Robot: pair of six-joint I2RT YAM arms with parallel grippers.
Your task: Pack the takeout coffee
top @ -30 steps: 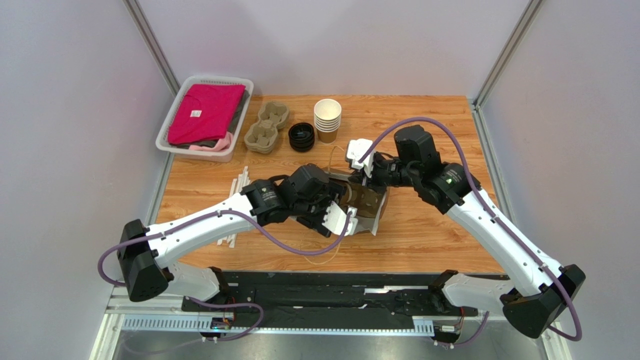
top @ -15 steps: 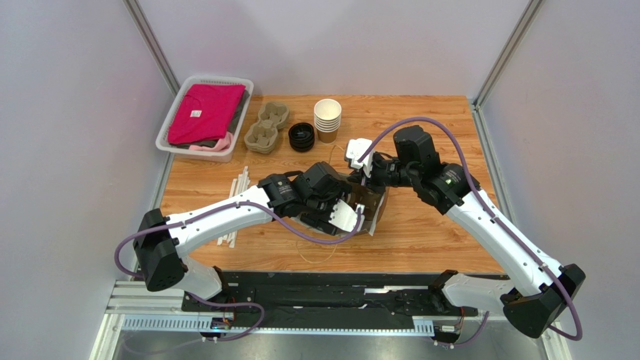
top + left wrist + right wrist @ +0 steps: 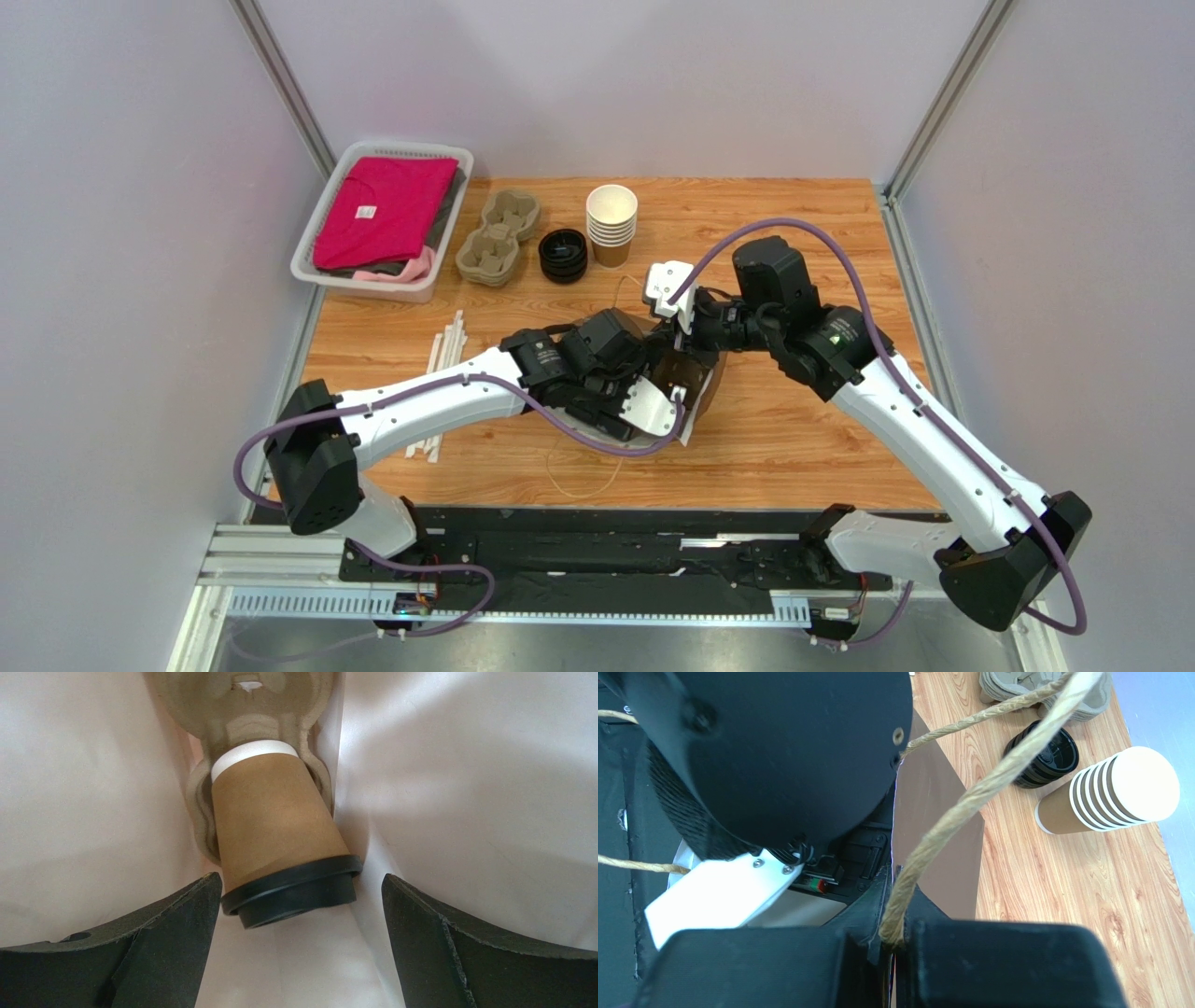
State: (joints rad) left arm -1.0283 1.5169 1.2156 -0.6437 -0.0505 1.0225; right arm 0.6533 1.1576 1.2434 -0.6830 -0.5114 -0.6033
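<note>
1. Left end effector (image 3: 300, 885) is reached down inside the paper bag (image 3: 456, 777). Its fingers are spread wide on either side of the takeout coffee (image 3: 277, 822), touching neither cup nor lid, and it holds nothing.
2. The takeout coffee lies deep in the bag, tipped over across a pulp carrier with its base out of the socket and its black lid toward the bag's mouth. It lies on its side rather than sitting square in the socket.
3. At the bag's far rim, the right end effector (image 3: 896, 948) is pinched together on the twine handle (image 3: 976, 794), which holds the mouth open.
4. Beyond the bag on the desk (image 3: 814, 434) are a stack of lidless cups (image 3: 612, 224), a pile of loose lids (image 3: 564, 256) and spare carriers (image 3: 501, 235). All stand well apart from the bag.
5. Judged from this, the cup is not yet properly packed, and what remains is to grasp it with the left arm and set it upright in the carrier.
6. The main risk is a finger catching the lid's overhanging rim on the way down. Because the cup already lies tipped over, that could push it farther from its socket or pop the lid off.
7. A second risk is the right end effector letting go, or the handle slipping, while the left arm is inside. The bag walls could then fold onto the arm and drag the carrier along with it.
</note>
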